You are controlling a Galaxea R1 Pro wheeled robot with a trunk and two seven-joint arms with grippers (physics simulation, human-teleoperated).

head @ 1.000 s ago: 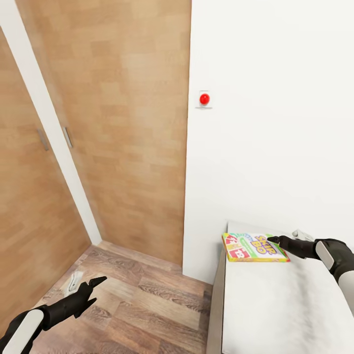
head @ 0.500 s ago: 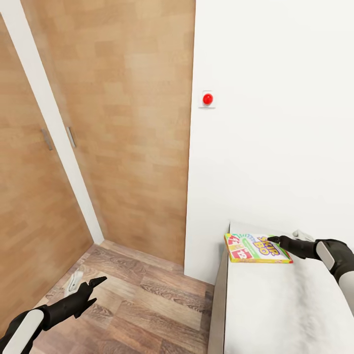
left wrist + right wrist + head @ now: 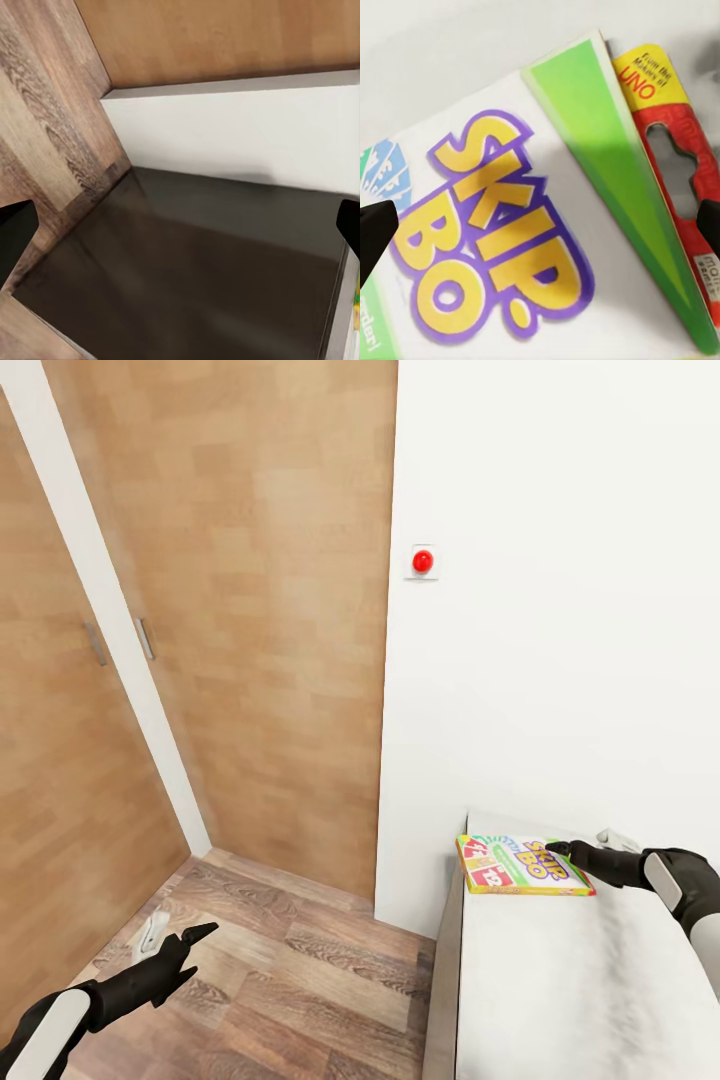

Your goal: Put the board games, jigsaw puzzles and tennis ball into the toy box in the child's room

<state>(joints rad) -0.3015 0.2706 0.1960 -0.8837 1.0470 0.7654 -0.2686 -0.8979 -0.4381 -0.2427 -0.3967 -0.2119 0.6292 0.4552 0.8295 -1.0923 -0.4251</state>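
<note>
A colourful Skip-Bo board game (image 3: 520, 865) lies flat at the far left corner of the white bed (image 3: 580, 980). My right gripper (image 3: 560, 849) hovers just above the game's right side, open. In the right wrist view its dark fingertips (image 3: 375, 232) stand far apart over the Skip-Bo lid (image 3: 510, 225). A red hang tab (image 3: 675, 150) lies against that lid's green edge. My left gripper (image 3: 200, 933) hangs low over the wooden floor, open, holding nothing. The table, toy box, puzzles and tennis ball are out of view.
Wooden wardrobe doors (image 3: 250, 610) fill the left and middle, and a white wall with a red button (image 3: 423, 561) stands behind the bed. The small white object (image 3: 150, 935) near my left gripper is part of my own wrist. The bed's dark side panel (image 3: 195, 270) faces the left wrist camera.
The whole head view shifted slightly at first, so the camera moved. Both grippers keep their places relative to the bed and the game.
</note>
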